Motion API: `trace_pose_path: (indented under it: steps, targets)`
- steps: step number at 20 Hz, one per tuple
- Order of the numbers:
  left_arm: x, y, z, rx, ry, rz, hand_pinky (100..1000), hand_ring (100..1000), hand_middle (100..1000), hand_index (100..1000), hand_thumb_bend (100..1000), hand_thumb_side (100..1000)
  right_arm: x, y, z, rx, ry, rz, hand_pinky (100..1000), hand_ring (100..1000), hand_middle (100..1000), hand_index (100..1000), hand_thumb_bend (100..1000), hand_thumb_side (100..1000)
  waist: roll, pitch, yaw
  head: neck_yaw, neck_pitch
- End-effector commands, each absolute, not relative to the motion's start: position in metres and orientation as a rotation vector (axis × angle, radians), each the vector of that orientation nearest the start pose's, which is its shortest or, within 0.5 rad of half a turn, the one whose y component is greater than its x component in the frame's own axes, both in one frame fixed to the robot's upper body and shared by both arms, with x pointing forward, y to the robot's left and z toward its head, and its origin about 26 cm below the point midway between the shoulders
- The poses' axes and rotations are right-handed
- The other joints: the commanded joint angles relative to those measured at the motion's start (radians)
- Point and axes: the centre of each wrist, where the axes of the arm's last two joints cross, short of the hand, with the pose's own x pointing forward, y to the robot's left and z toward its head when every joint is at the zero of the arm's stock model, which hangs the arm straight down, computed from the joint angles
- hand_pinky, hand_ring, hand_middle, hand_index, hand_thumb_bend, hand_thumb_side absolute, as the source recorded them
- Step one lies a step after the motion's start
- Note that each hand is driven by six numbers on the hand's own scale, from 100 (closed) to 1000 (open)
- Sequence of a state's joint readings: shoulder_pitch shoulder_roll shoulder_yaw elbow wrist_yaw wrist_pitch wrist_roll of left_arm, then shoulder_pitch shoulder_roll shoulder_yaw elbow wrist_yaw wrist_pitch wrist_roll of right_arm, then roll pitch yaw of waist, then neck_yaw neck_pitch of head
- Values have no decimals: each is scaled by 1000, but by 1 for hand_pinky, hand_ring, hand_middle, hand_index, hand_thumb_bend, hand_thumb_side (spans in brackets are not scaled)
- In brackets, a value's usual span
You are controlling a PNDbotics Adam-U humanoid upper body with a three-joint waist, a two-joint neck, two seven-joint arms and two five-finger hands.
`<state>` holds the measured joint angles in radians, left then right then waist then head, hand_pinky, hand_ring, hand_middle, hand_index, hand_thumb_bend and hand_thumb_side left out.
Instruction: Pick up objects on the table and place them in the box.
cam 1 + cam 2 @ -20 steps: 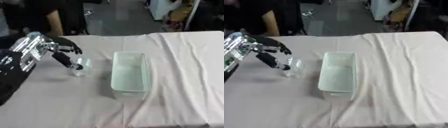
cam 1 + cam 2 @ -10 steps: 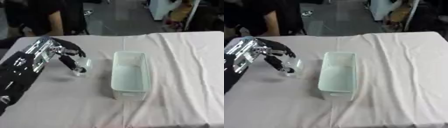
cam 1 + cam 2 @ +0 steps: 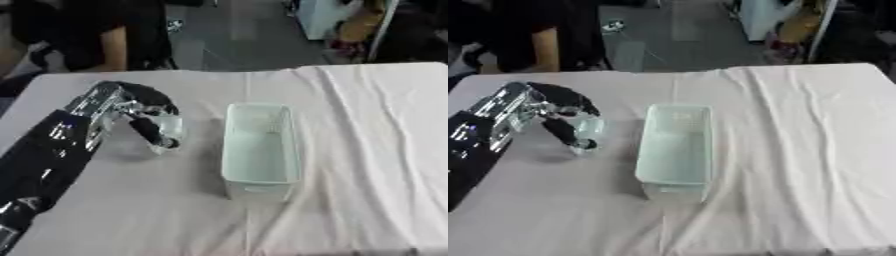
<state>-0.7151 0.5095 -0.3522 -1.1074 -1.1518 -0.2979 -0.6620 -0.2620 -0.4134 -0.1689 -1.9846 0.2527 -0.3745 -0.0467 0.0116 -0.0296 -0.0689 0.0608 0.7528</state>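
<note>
The robot's left hand comes in from the left side, over the table. The table has a white cloth on it, with some folds on the right side. The hand's dark fingers and thumb are curled around a small clear cup. The cup looks see-through and a bit tipped. A shadow lies on the cloth under the hand, but it is hard to tell if the cup touches the table or is held just above it.

Just to the right of the cup sits the box. It is long, pale and see-through, and it is open at the top. It lies in the middle of the table, with its short end toward the robot. The cup is beside the box, not inside it. Nothing can be made out in the box.

The robot's right hand does not show in either view.
</note>
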Motion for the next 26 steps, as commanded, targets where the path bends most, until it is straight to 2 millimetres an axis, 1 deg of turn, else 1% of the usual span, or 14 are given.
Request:
trace_pose_path:
  steps: [1,6,10,12,13,14,15,16,17,20,21,24,25,26]
  targets:
    - [441,275,138,909,-838,-2079,960,917,874,970,945,789,291,-318,222,859,3349,-749,704,838,913,949,100,500,-1,-6,0,-4,-12]
    - [442,274,128,888,-798,-2099,946,907,864,973,956,772,292,-318,222,856,3348,-745,704,838,913,949,100,500,-1,-5,-1,-4,-12]
    - [446,280,114,783,-590,-2084,898,882,843,967,959,730,292,-318,222,855,3349,-748,704,838,913,949,100,501,-2,-6,0,-2,-11]
    - [448,284,109,732,-477,-2062,840,843,811,950,911,683,291,-318,222,855,3349,-747,704,838,913,949,100,502,-2,-6,0,-1,-10]
    - [448,285,107,718,-441,-2051,783,787,761,908,801,582,291,-318,221,855,3349,-746,704,838,913,949,100,503,-2,-6,0,-1,-10]
    - [448,287,105,709,-416,-2037,783,787,760,908,799,543,291,-318,221,856,3349,-746,704,838,913,949,100,498,-2,-6,0,-1,-9]
    - [449,289,103,705,-396,-2026,746,739,715,872,724,512,291,-318,221,856,3350,-747,704,838,913,949,100,505,-2,-6,0,-1,-8]
    - [449,291,101,705,-380,-2018,750,748,723,878,737,523,291,-318,221,856,3350,-747,704,838,913,949,100,504,-2,-6,0,0,-7]
    - [449,293,101,707,-367,-2011,743,692,667,829,660,453,291,-318,221,856,3350,-748,704,837,913,949,100,505,-1,-6,0,0,-6]
    - [450,298,99,719,-332,-1993,732,660,639,805,625,421,291,-318,221,857,3350,-750,704,837,913,949,100,505,-1,-7,0,1,-5]
    - [450,299,99,721,-326,-1987,672,579,571,732,489,309,291,-318,221,857,3351,-750,704,837,913,949,100,506,-1,-7,1,1,-5]
    - [451,302,102,747,-330,-1951,518,440,454,573,235,114,291,-318,221,859,3351,-749,704,837,913,949,100,508,-1,-8,1,1,-5]
    - [451,302,104,767,-345,-1937,402,354,380,495,100,100,291,-318,221,859,3352,-749,704,837,913,949,100,509,-1,-8,1,1,-5]
    - [451,301,108,807,-384,-1918,321,283,317,432,100,154,291,-318,221,859,3352,-749,704,837,913,949,100,509,-1,-8,1,0,-5]
